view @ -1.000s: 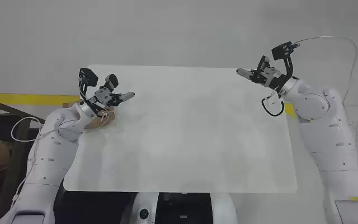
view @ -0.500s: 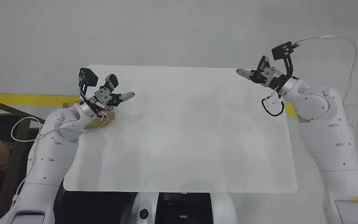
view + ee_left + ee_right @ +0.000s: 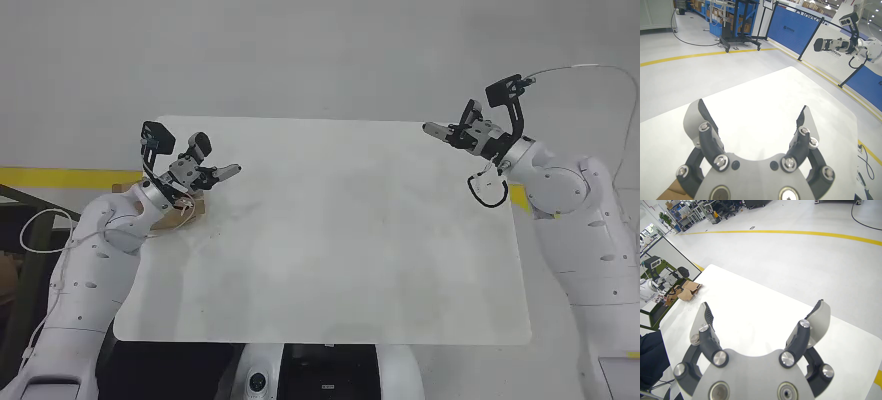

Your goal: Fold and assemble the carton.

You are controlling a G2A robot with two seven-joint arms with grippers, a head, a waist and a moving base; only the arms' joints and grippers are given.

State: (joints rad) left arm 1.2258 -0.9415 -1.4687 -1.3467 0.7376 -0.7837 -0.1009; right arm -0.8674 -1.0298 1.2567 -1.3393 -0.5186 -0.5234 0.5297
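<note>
Assembly looks unstarted: the carton [image 3: 689,291] lies unfolded just behind the left gripper [image 3: 753,113], far from the right gripper [image 3: 762,308] (both jaws apart, empty).

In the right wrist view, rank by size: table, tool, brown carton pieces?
Table, largest.
Right tool, second, but it is nearest the camera, so true size is unsure.
Carton pieces, smallest, far off.

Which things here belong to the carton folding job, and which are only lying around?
For the job: carton pieces; left gripper, open; right gripper, open.
Just around: yellow floor line; blue panels; black stand.
</note>
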